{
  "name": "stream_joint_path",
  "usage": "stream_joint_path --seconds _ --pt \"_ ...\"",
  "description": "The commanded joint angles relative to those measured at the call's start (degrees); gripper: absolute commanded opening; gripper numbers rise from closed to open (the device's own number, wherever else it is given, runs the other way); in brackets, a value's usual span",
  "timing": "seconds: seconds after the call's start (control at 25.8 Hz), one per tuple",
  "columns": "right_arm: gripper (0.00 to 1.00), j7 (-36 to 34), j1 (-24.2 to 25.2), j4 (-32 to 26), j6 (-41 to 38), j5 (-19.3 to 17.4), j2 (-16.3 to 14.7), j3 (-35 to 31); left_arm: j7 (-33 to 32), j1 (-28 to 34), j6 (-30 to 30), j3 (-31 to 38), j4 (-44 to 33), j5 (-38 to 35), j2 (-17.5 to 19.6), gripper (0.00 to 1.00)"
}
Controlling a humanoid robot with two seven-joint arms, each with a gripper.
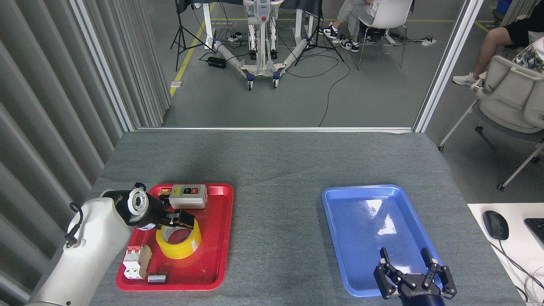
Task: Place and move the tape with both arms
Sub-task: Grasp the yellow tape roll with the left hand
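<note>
The tape (183,248), a yellow roll with a white core, lies flat in the red tray (214,238) at the left of the table. My left gripper (183,221) reaches down from the left over the roll's far rim. It is dark and seen from behind, so its jaws are unclear. My right gripper (404,257) is open at the bottom right, over the near edge of the blue tray (365,221), with nothing between its fingers.
The red tray also holds a grey switch box (188,196) at its far end, a white and red breaker (137,261) and a small metal part (157,278) at its near left. A mouse (495,224) lies on a white desk at right. Chairs and seated people are beyond the table.
</note>
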Motion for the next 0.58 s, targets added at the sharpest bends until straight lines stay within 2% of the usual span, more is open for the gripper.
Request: stream_joint_path --seconds 0.0,0.19,0.27,0.54 --pt "1.00 0.1 0.0 0.1 0.1 0.4 0.6 0.0 3.3 -0.2 -0.5 0.0 1.4 -3.7 0.3 0.99" --pt "1.00 0.1 0.0 0.0 0.2 2.0 2.0 0.1 5.4 0.2 -2.4 -0.2 2.5 -7.3 0.9 0.99" --pt "1.00 0.2 -0.1 0.1 0.2 2.6 2.5 0.1 5.6 0.2 -4.2 -0.1 3.2 -7.7 0.9 0.95" --pt "1.00 0.3 -0.1 0.1 0.4 3.4 3.3 0.1 7.1 0.2 -6.3 -0.3 6.0 -8.4 0.7 0.94"
